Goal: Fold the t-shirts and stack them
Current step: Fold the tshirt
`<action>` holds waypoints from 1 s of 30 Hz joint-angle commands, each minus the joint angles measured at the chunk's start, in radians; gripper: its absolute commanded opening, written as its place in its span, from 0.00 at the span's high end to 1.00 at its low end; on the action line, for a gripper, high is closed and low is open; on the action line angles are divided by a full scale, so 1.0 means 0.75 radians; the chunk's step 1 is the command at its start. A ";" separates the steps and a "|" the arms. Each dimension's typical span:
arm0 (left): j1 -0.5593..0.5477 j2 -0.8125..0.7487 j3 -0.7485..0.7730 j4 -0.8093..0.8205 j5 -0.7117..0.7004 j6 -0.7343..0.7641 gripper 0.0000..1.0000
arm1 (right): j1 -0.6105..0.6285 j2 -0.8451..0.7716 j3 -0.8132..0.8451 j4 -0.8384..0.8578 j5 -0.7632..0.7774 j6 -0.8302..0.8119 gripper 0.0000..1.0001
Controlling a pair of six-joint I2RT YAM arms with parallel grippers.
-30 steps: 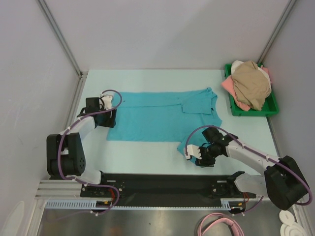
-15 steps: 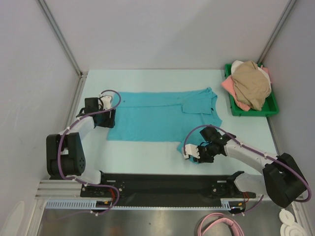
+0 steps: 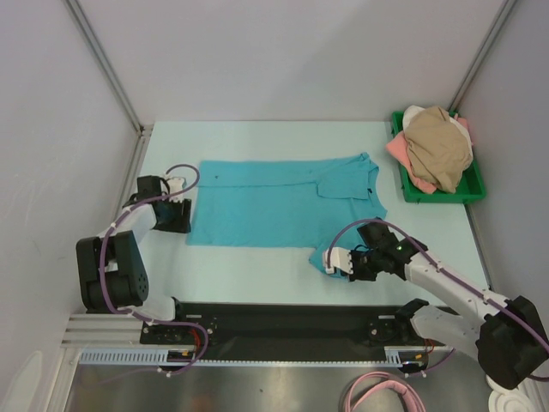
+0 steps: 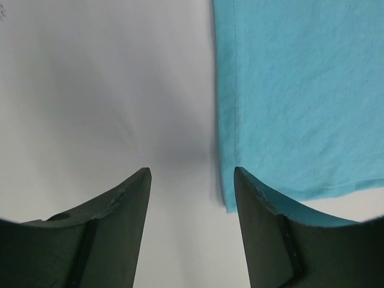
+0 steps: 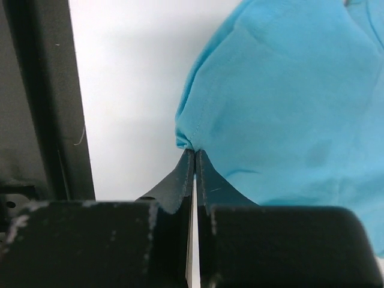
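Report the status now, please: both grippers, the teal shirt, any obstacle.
Left gripper open, teal shirt hem corner between its fingers. Right gripper shut on the shirt's near edge. Shirt spread flat; nothing in the way.

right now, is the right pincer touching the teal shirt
Touching. The right wrist view shows the right pincer closed on a pinched fold of the teal shirt at its edge.
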 commanded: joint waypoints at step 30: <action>0.023 0.098 0.076 -0.253 0.208 0.142 0.51 | -0.069 0.003 -0.010 0.058 0.020 0.034 1.00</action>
